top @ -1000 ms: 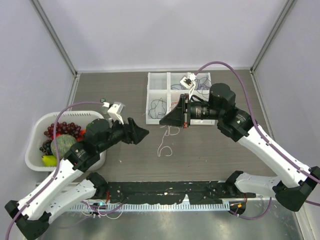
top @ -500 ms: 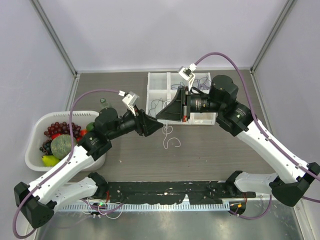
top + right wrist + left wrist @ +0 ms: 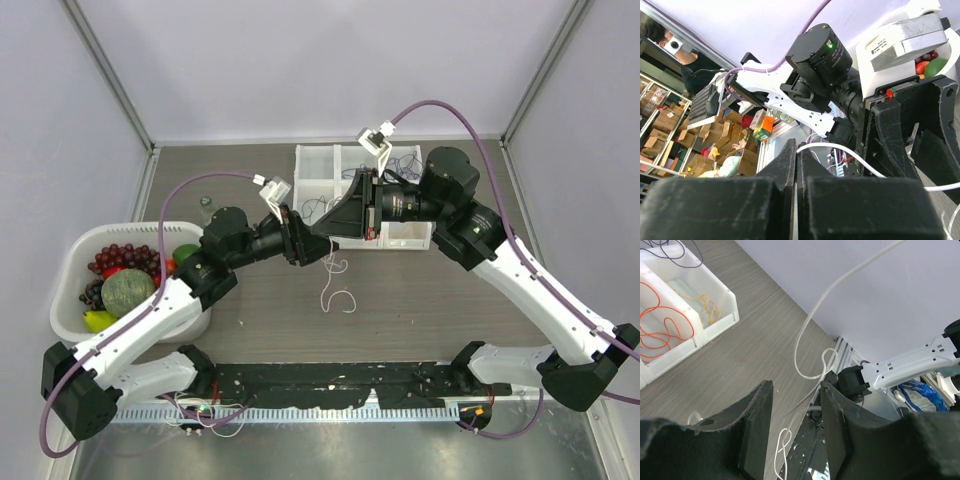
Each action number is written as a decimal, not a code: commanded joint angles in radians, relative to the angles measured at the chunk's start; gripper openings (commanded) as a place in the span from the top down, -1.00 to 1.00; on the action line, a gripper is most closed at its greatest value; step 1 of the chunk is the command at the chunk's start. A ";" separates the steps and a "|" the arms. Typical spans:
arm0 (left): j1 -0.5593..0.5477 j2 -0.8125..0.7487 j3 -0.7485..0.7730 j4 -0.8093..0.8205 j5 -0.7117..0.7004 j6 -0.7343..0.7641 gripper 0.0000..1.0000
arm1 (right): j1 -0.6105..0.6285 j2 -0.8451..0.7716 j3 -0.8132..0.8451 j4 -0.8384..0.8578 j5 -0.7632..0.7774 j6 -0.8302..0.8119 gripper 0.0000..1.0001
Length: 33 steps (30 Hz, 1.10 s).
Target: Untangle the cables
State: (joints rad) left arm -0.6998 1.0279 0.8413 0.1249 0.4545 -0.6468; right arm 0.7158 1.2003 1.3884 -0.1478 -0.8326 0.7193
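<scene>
**Top view.** Grey wood-grain table, closed by pale walls at the far edge and both sides, with a black strip along the near edge. Bare surface on the near side of both grippers, and more to the right of the right gripper.

Left arm and right arm, white with black joints, angled inward so that the tips sit just beside each other over mid-table.

White plastic basket of fruit, well to the left of the left gripper, against the left edge.

White compartmented plastic tray, directly beyond and partly under the right gripper, with a narrow bare strip between it and the far wall.

**Wrist views.** Left gripper: fingers parted to a moderate gap, nothing clamped. Right gripper: fingers pressed together on the thin white cable, which leaves the tips sideways.

Thin white cable also running loose through the left gripper's gap, looped once beyond the tips; in the top view trailing in loops just on the near side of both grippers.

Red-orange cable, yellow cable and dark purple cable, each coiled in its own tray compartment, beyond and left of the left fingers.
</scene>
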 commanded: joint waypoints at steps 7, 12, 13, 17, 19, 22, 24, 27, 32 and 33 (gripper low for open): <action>0.000 0.031 0.027 0.111 0.094 -0.025 0.20 | -0.004 0.008 0.069 0.071 -0.020 0.035 0.99; 0.002 0.031 -0.004 0.136 0.136 -0.068 0.28 | -0.004 0.016 0.089 0.089 0.001 0.039 0.99; 0.002 0.032 -0.008 0.140 0.142 -0.073 0.28 | -0.004 0.018 0.092 0.100 0.007 0.045 0.99; 0.002 0.038 0.001 0.095 0.118 -0.045 0.74 | -0.004 0.025 0.110 0.132 0.012 0.069 0.99; 0.002 0.041 0.010 0.053 0.078 -0.033 1.00 | -0.006 0.022 0.119 0.134 0.024 0.068 0.99; 0.000 0.040 0.015 -0.003 0.033 -0.024 1.00 | -0.006 0.012 0.141 0.114 0.073 0.040 0.99; 0.002 0.029 0.005 -0.040 0.004 -0.022 1.00 | -0.004 -0.001 0.164 0.067 0.180 -0.010 0.99; 0.002 -0.006 -0.033 -0.094 -0.049 -0.013 1.00 | -0.004 -0.034 0.201 0.005 0.364 -0.102 0.99; 0.002 -0.120 -0.120 -0.214 -0.198 0.024 1.00 | -0.004 -0.091 0.270 0.004 0.607 -0.201 0.99; 0.002 -0.141 -0.136 -0.223 -0.221 0.029 1.00 | -0.004 -0.081 0.314 -0.001 0.615 -0.208 0.99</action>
State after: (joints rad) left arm -0.6998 0.9771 0.7582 0.0071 0.3695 -0.6651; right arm 0.7158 1.1702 1.5639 -0.1875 -0.4160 0.6117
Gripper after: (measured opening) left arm 0.011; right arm 0.037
